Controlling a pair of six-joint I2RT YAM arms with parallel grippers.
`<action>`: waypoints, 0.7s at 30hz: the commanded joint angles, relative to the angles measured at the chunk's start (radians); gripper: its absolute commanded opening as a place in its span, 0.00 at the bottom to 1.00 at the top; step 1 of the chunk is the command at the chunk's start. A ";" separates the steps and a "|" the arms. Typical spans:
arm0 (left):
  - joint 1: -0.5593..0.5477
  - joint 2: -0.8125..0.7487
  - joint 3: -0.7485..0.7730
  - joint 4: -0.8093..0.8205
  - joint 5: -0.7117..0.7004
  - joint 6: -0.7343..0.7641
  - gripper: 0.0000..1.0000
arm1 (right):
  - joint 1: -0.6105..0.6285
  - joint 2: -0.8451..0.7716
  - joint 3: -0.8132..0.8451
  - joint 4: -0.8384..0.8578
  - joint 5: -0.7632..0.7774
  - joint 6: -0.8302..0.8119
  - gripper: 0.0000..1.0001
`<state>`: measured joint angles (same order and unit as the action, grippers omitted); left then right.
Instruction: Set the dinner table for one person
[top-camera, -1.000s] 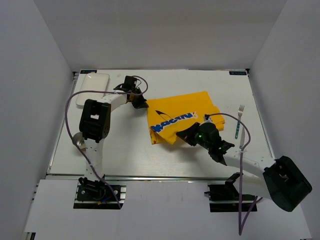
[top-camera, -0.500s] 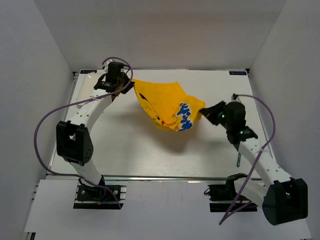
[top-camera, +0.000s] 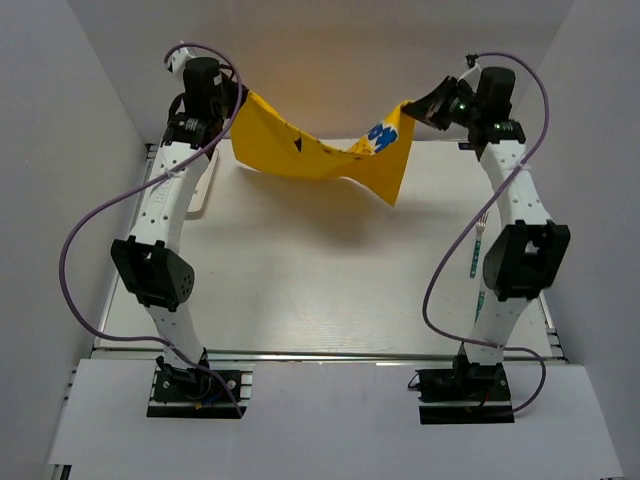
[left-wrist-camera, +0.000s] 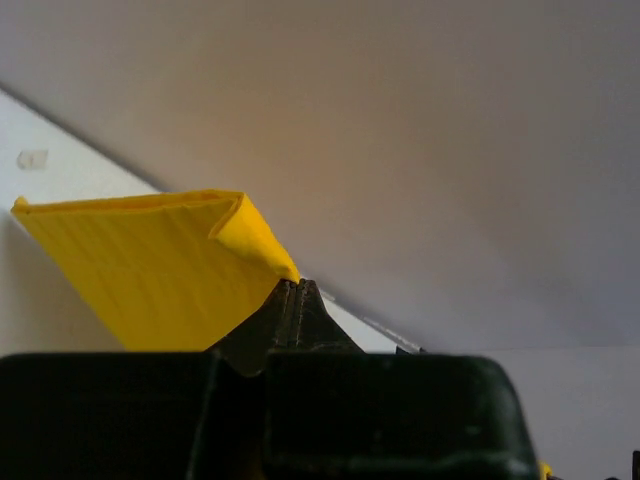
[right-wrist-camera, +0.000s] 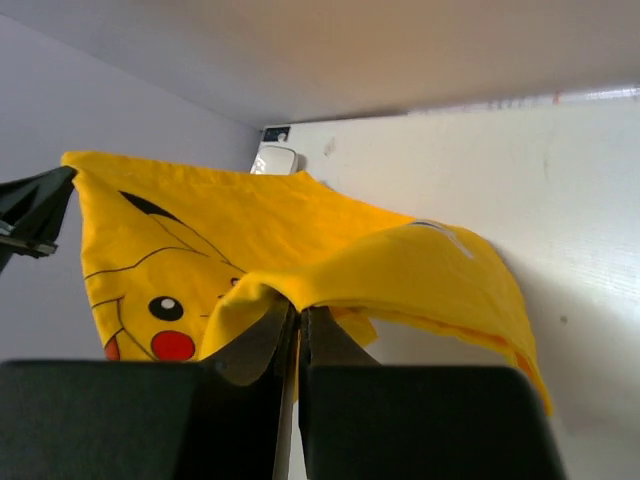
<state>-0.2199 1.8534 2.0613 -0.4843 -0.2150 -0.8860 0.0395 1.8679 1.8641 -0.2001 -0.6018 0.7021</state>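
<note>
One dinner table carries the whole scene. It is a flat, white, faintly grained rectangular top. Its long axis runs left to right, parallel to the metal rail along its near edge. The top lies level, face up.

Near the right edge, about midway from near to far, a fork lies flat on the table, partly behind the right arm. Its pale green handle points toward the near edge and its metal tines toward the far edge.

At the far left corner a small white plate with rounded corners rests on the surface. In the top view it is largely hidden behind the left arm.

Above the far edge, a yellow Pikachu-print cloth mat hangs clear of the table, sagging in the middle between two raised corners. The fabric is thin, soft and creased, with black, red and blue print.

The left gripper is closed on the left corner of the mat. Its wrist view shows the cloth pinched between black fingers pressed together. The right gripper is closed on the right corner in the same way.

The table lies below both grippers and extends from them toward the near side. Neither gripper touches it. The mat's shadow falls on the far half of the tabletop.
</note>
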 joint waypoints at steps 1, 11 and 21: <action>0.025 0.010 0.074 0.074 0.058 0.073 0.00 | -0.024 0.091 0.299 -0.122 -0.170 -0.088 0.00; 0.025 -0.285 -0.508 0.591 0.120 0.182 0.00 | -0.173 0.157 0.213 0.021 -0.382 -0.039 0.00; -0.009 -0.543 -1.190 0.734 0.358 0.001 0.20 | -0.242 -0.177 -0.602 0.233 -0.296 -0.090 0.89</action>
<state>-0.2211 1.3769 0.9661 0.1905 -0.0154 -0.8089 -0.1719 1.8496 1.4208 -0.1200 -0.9058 0.6327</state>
